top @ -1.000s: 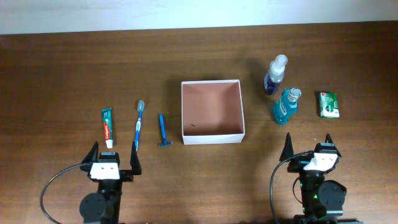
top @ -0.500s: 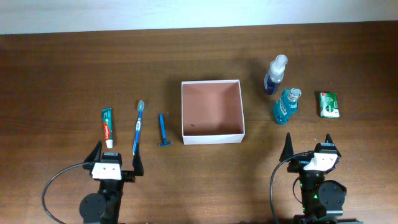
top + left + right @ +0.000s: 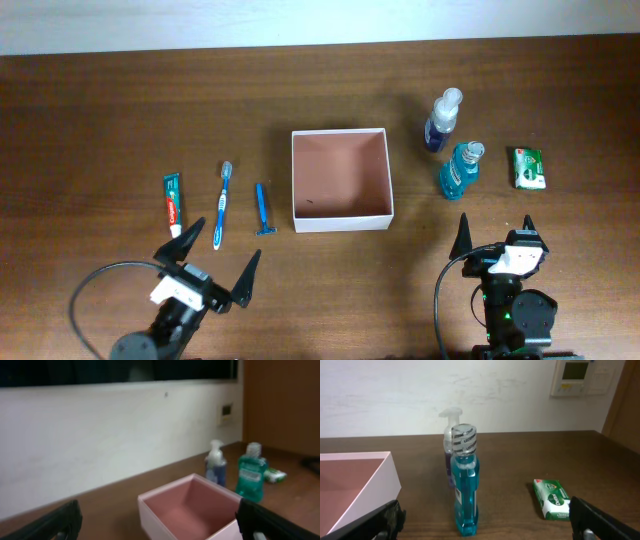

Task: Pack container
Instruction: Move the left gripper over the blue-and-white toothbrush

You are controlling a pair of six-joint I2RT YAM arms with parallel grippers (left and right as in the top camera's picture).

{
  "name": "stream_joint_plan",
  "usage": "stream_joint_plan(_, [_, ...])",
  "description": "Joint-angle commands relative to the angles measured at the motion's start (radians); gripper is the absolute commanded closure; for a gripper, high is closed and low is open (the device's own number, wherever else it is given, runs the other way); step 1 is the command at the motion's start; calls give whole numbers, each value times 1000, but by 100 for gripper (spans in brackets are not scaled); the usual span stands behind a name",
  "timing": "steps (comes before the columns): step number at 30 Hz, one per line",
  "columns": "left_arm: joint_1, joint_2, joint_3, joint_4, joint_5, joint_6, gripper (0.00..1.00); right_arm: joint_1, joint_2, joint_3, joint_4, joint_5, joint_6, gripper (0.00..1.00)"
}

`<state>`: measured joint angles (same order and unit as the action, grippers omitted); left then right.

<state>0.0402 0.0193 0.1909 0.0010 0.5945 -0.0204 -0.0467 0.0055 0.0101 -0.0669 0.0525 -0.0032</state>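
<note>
Comparing with a second ago, I see the left gripper (image 3: 231, 237) swung rightward toward the container (image 3: 341, 222), fingers spread; the right gripper (image 3: 497, 220) sits unmoved, likewise spread. The container, square, shallow, white-walled and pink inside, lies at the middle of the table (image 3: 100, 110). The cap (image 3: 464, 440) of the blue bottle (image 3: 465, 495) reads Listerine; the green packet (image 3: 551, 498) reads Dettol.

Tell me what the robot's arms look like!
Both are black. The left pincer and right pincer each have two pointy black fingers with a white block behind. A black cable loops beside each arm; the right arm shows a green light.
</note>
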Motion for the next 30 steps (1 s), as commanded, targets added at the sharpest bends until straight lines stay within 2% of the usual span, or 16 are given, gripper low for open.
stream_joint_plan(1, [-3, 61, 203, -111, 46, -7, 1, 7, 0, -5, -8, 19, 4, 2])
stream_joint_plan(7, [-3, 365, 623, -633, 46, 117, 1, 7, 0, -5, -8, 19, 4, 2])
stream_joint_plan(12, [-3, 629, 900, -896, 95, 184, 1, 7, 0, -5, -8, 19, 4, 2])
stream_joint_plan(14, [-3, 708, 969, -923, 143, 182, 1, 7, 0, -5, -8, 19, 4, 2])
stream_joint_plan(17, [-3, 766, 982, -922, 192, 183, 1, 7, 0, -5, -8, 19, 4, 2])
stream_joint_plan(22, [-3, 863, 983, -893, 174, 177, 1, 7, 0, -5, -8, 19, 4, 2])
stream_joint_plan(26, [-12, 962, 1017, -936, -89, 42, 1, 7, 0, -5, -8, 19, 4, 2])
stream_joint_plan(30, [-54, 1126, 1080, -1078, -247, 34, 1, 7, 0, -5, -8, 19, 4, 2])
